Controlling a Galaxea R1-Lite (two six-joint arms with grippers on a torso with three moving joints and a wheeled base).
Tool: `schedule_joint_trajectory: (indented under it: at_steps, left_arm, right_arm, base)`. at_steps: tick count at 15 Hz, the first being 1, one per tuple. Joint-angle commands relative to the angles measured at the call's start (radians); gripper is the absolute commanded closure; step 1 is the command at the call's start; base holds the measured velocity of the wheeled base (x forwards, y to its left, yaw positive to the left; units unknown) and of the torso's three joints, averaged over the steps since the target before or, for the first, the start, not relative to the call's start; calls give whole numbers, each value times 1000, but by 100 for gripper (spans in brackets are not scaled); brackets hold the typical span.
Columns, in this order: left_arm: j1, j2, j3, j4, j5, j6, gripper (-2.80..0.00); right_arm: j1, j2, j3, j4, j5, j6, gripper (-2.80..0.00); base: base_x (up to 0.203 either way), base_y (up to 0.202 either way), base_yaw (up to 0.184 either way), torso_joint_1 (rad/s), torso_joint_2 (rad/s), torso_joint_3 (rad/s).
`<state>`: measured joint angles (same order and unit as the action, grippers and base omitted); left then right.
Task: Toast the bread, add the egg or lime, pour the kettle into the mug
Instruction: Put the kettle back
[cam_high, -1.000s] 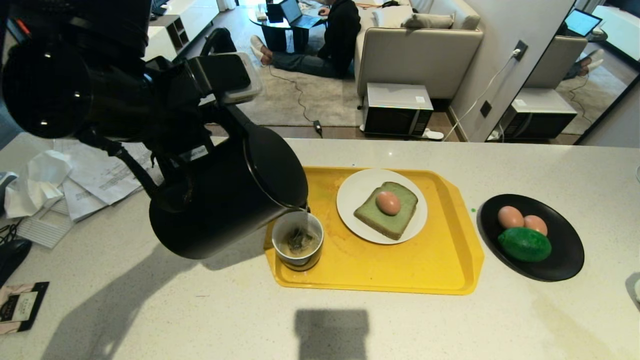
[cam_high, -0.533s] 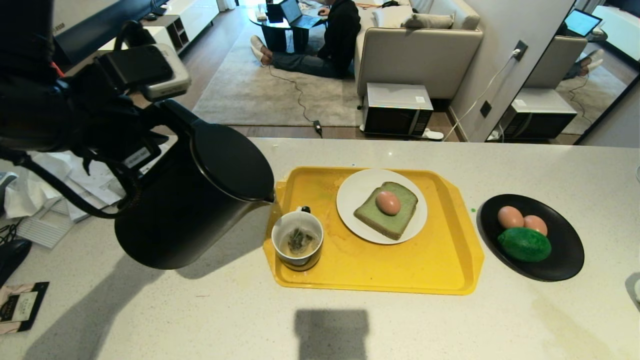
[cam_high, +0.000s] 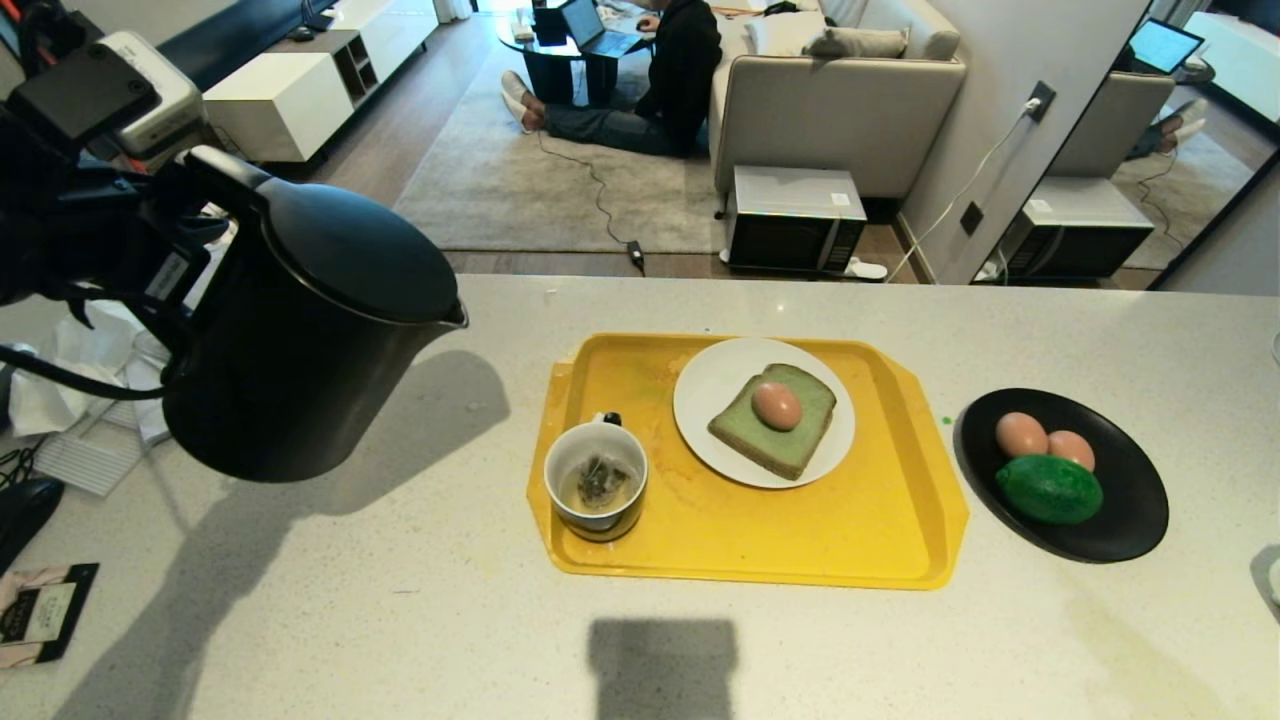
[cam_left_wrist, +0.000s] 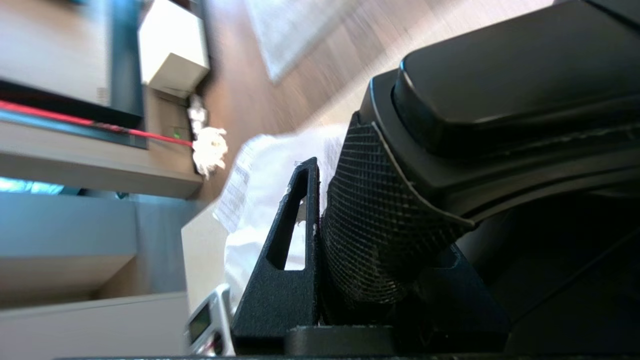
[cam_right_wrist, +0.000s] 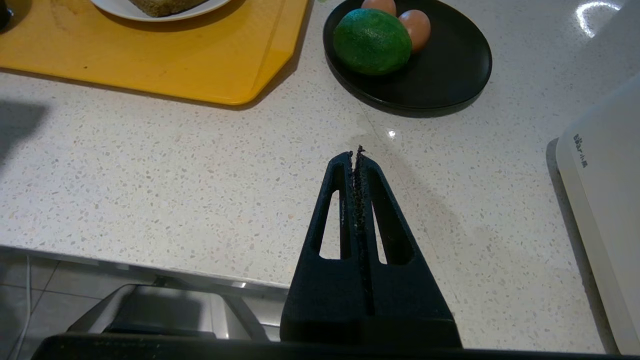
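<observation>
Left gripper clamps the matte black kettle handle; right gripper closed, empty, over the speckled white counter.

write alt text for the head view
The left hand holds the black kettle in the air left of a yellow tray carrying the mug and a plate with the bread topped by the egg.

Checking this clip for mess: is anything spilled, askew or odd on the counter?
Faint wet-looking smears mark the yellow tray between the mug and white plate. Crumpled papers clutter the counter's left end. Nothing is tipped over.
</observation>
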<state>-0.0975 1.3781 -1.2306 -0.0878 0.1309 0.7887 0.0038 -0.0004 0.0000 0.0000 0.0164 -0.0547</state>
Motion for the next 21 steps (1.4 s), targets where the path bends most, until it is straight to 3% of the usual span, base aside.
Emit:
schedule_joint_trajectory:
  at_steps: [1,7,12,19,21]
  left_arm:
    - [18,37,104,-251,-4,-60,0]
    - [19,187,234,-654,-5,-192,0]
    - [19,343,237,-915,-5,-277,0]
    - [-2,545,170,-1143,-4,-326,0]
    - [-17,564,140,-1161,-2,-324,0]
  right_arm:
    - [1,0,2,0,0,-1,0]
    - [1,0,2,0,0,-1,0]
    - [1,0,2,1,0,-1,0]
    - [1,0,2,0,0,-1,0]
    - [1,0,2,0,0,-1,0]
  base:
    - [0,0,0,0,0,0]
    - [0,0,0,0,0,0]
    - [0,0,0,0,0,0]
    - [0,0,0,0,0,0]
    - [0,0,0,0,0,0]
